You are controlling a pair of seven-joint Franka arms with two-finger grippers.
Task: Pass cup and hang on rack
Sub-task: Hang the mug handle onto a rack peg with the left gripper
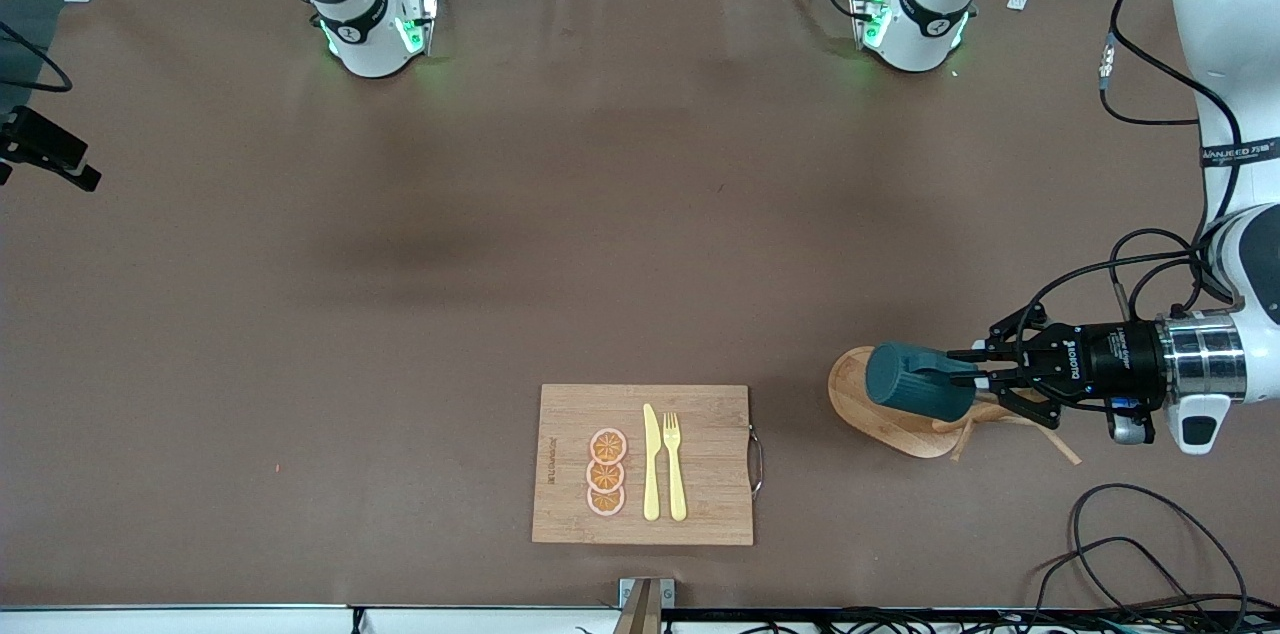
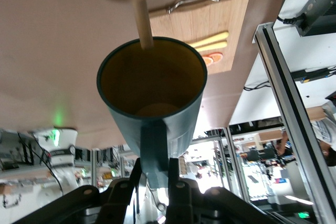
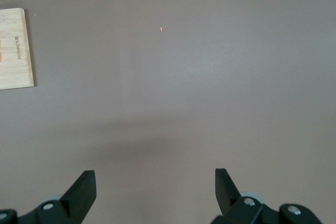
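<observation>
The dark teal cup (image 1: 915,384) hangs tipped on its side over the wooden rack (image 1: 880,419), whose oval base lies toward the left arm's end of the table. My left gripper (image 1: 985,380) is shut on the cup's handle. In the left wrist view the cup (image 2: 152,93) shows its yellowish inside, the handle pinched in my left gripper (image 2: 155,165). A rod of the rack (image 2: 143,22) reaches the cup's rim. My right gripper (image 3: 155,176) stands open over bare table, holding nothing; its fingers show at the left edge of the front view.
A bamboo cutting board (image 1: 705,514) with a metal handle carries a yellow knife (image 1: 651,464), a fork (image 1: 674,464) and three orange slices (image 1: 606,473), nearer to the front camera. Loose black cables (image 1: 1130,554) lie at the near corner by the left arm.
</observation>
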